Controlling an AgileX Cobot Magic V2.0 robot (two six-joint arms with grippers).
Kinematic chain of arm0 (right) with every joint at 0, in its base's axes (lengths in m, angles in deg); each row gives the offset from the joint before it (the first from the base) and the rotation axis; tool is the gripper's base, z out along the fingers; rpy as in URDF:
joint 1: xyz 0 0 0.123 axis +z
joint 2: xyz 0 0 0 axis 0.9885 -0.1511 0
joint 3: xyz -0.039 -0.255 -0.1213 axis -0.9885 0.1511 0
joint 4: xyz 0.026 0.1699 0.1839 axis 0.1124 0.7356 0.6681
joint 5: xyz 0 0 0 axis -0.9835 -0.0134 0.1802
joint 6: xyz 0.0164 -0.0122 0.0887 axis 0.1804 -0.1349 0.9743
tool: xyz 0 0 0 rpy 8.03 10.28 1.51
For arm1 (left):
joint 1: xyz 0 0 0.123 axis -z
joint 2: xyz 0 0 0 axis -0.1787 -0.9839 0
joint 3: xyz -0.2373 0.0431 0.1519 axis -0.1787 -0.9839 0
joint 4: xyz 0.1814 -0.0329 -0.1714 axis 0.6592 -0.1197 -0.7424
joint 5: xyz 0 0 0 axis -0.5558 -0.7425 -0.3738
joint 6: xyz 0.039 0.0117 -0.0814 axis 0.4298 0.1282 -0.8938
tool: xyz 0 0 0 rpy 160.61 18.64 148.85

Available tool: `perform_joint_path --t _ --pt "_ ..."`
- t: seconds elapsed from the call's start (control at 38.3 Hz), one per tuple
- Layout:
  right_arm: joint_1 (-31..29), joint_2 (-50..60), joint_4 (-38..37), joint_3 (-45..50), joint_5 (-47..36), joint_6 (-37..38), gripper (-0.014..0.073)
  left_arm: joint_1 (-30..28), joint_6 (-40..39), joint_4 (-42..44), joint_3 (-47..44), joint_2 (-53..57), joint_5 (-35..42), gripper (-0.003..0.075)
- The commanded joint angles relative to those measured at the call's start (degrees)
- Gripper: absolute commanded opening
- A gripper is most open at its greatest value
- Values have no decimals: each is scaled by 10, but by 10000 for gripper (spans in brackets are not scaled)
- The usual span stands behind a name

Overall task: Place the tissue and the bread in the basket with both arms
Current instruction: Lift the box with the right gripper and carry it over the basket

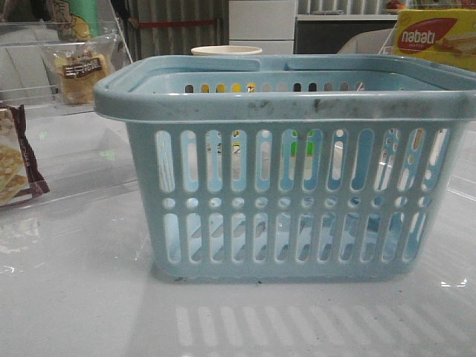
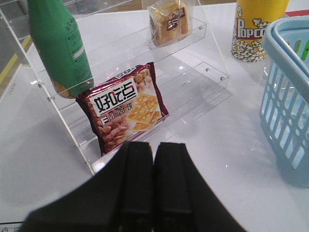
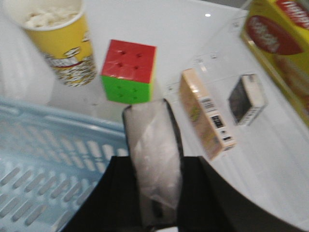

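The basket (image 1: 297,171) is sitting nearest, toward the front edge of the bench (image 1: 74,297), filling most of the front view; nothing is showing inside it through the slots. The right end effector (image 3: 154,203) is pinching the tissue (image 3: 152,150), a packet with dark edges and a glossy face, and is holding it over the bench beside the basket, near the cube. The left end effector (image 2: 153,179) is hovering with its fingers pressed together, gripping nothing. Beyond it, on a clear stepped shelf (image 2: 203,72) toward the bench's far left, a cracker bag (image 2: 126,108) is leaning on the low step, and the bread (image 2: 169,21) is resting higher up, untouched. My worry: the tissue, released over the rim, could tip outside toward the cube (image 3: 129,71); and the left fingers could grab the crackers instead.
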Motion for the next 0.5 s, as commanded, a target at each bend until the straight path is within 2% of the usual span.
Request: perform_joint_path --t 0.0,0.16,0.31,0.39,0.47 --pt "46 23 7 15 -33 -4 176 1 -2 -7 15 -9 45 90" --pt "104 5 23 66 -59 -4 176 1 -2 -7 15 -9 45 90" --pt "127 -25 48 98 -87 -4 190 1 -2 -7 15 -9 45 90" --pt "128 -44 59 99 -86 -4 249 1 -2 -7 15 -9 45 90" --pt "128 -62 62 99 -90 -4 372 1 -2 -7 15 -9 45 90"
